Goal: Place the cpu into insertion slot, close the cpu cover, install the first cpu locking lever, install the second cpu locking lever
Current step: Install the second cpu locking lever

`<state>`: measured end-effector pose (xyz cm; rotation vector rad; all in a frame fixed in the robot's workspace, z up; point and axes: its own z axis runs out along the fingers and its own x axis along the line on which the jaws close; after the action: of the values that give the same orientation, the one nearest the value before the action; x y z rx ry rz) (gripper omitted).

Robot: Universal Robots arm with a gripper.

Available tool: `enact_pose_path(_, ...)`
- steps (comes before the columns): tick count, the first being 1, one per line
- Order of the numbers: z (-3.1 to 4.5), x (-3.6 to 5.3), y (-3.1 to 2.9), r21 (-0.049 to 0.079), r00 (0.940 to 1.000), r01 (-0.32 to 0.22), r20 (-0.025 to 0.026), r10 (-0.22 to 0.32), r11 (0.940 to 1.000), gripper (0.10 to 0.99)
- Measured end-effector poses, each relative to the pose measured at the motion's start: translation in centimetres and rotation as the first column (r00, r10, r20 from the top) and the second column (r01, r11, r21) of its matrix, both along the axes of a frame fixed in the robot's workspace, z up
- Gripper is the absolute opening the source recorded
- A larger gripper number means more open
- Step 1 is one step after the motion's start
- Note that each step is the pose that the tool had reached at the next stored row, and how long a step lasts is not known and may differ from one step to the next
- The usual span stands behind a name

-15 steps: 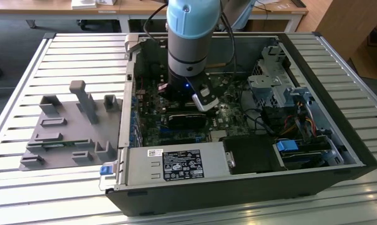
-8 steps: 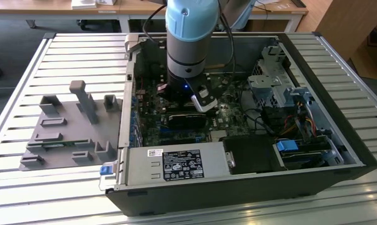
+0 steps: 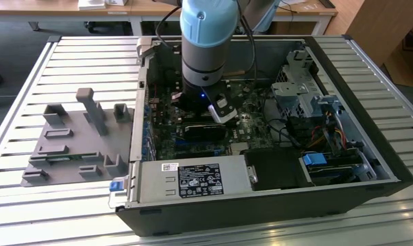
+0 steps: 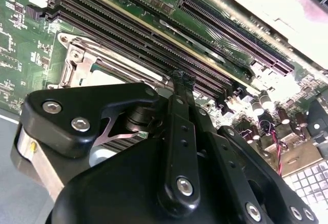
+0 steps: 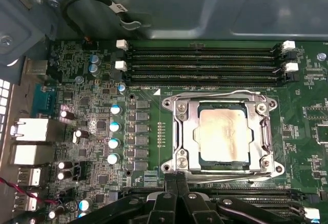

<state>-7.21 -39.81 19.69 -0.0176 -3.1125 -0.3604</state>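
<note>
1. grey plastic holder tray with upright posts (image 3: 69, 148) lies on the slatted metal table (image 3: 28, 82), on the exterior view's left of the open black computer case (image 3: 261, 205), just beside its wall.
2. green motherboard (image 5: 77, 106) lies flat inside that case; the light-blue and grey robot arm (image 3: 204, 46) stands upright over its middle, reaching down into the case.
3. on the exterior view's right of the arm, still inside the case, sit a silvery metal drive cage (image 3: 295, 95) and a bundle of coloured cables (image 3: 329, 136).
4. in the first wrist view, a row of small round silver-topped capacitors (image 5: 114, 134) stands beside the square silver-rimmed insertion slot (image 5: 177, 170).
5. the flat square cpu with its dull silver-beige metal top (image 5: 223, 134) sits inside that slot, level and framed on all sides.
6. the thin silvery metal cpu cover frame (image 5: 187, 137) lies down flat around the chip, which shows through its window.
7. a thin silver wire locking lever (image 5: 225, 95) runs along the slot's edge nearest the long black memory slots (image 5: 205, 65); another wire lever (image 5: 225, 172) runs along the opposite edge.
8. the black two-fingered gripper (image 5: 177, 175) has its fingers pressed together with nothing between them; the joined tips (image 5: 170, 175) sit at the slot's edge by that second lever, touching or just above it, which i cannot tell.
9. in the second wrist view the same closed gripper (image 4: 180, 76) points at the slot's corner, next to the memory slots.
</note>
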Motion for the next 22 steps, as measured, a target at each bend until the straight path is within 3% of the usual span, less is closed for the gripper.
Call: enact_pose_path(22, -0.49, -0.33, 0.24, 0.028, 1.0000, 0.000, 0.0002, 0.000, 0.9996, 0.106)
